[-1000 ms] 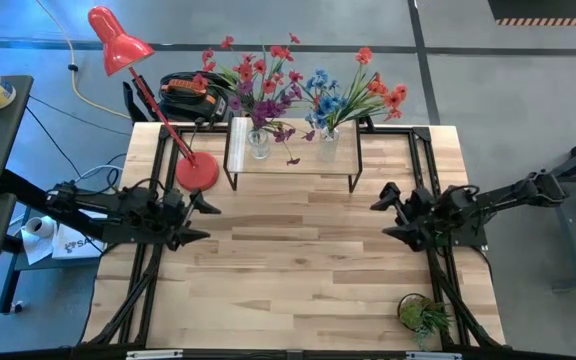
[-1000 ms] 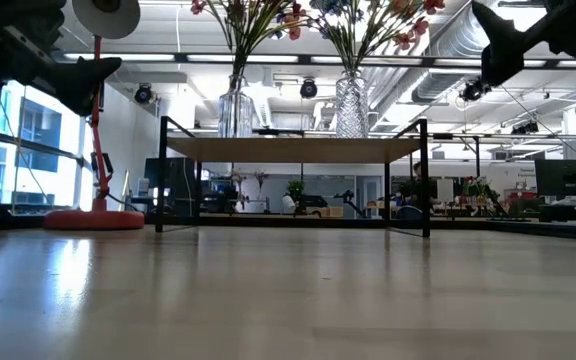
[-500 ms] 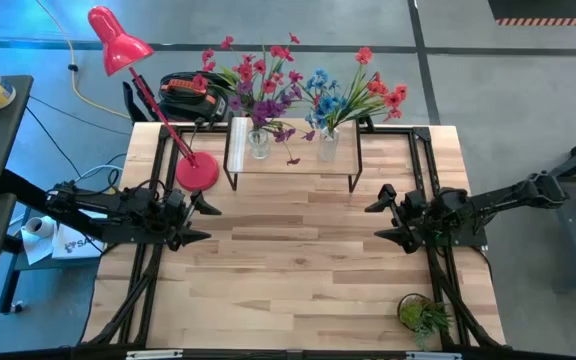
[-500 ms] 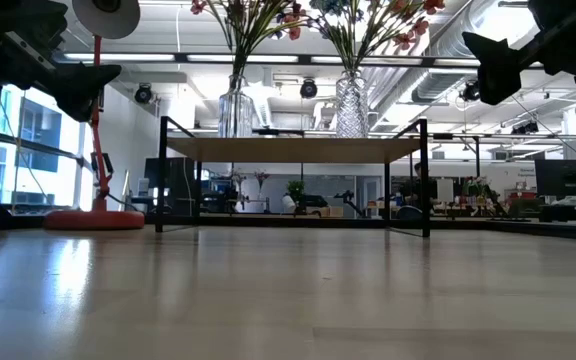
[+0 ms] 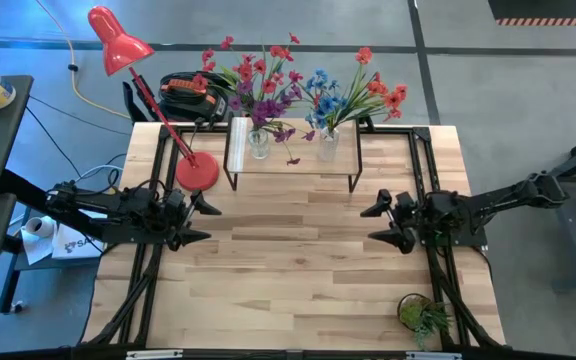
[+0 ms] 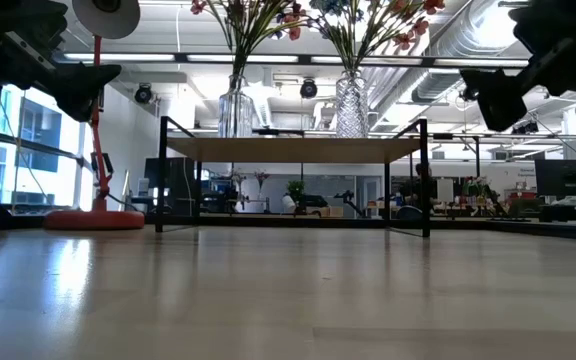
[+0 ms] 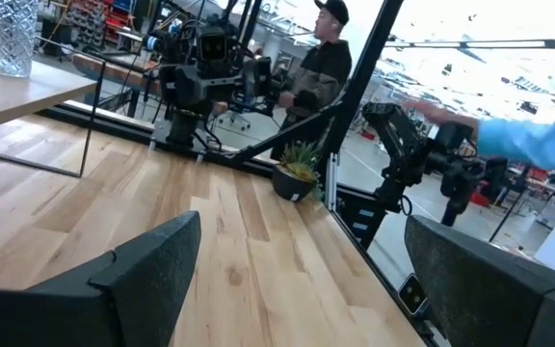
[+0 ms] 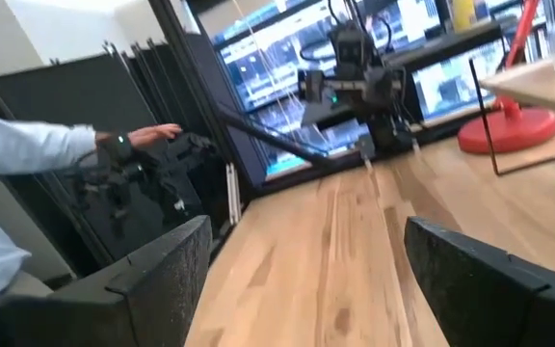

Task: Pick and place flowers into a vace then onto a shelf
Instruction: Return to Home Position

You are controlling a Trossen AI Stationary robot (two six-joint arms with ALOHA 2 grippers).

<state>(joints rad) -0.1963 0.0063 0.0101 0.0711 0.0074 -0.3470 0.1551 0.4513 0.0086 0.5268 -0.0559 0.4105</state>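
Observation:
Two clear glass vases (image 5: 259, 145) (image 5: 328, 146) stand on the shelf's (image 5: 293, 165) plank top at the far middle of the table. Each holds flowers: red and purple ones (image 5: 258, 80) in the left vase, blue and orange-red ones (image 5: 353, 95) in the right. The low view shows both vases (image 6: 235, 105) (image 6: 351, 105) upright on the shelf (image 6: 293, 150). My left gripper (image 5: 211, 223) hovers level and open over the table's left side. My right gripper (image 5: 368, 226) hovers level and open over the right side. Both point toward the table's middle, with nothing between their fingers.
A red desk lamp stands with its base (image 5: 196, 172) left of the shelf. A small leafy plant (image 5: 425, 315) sits at the near right corner. An orange-black tool (image 5: 193, 95) lies behind the table. A person (image 7: 321, 58) and a blue sleeve (image 7: 538, 145) show beyond the table.
My right gripper has sunk a little and tipped its fingers down to level. Its tips now reach slightly farther toward the table's middle. It has stayed open.

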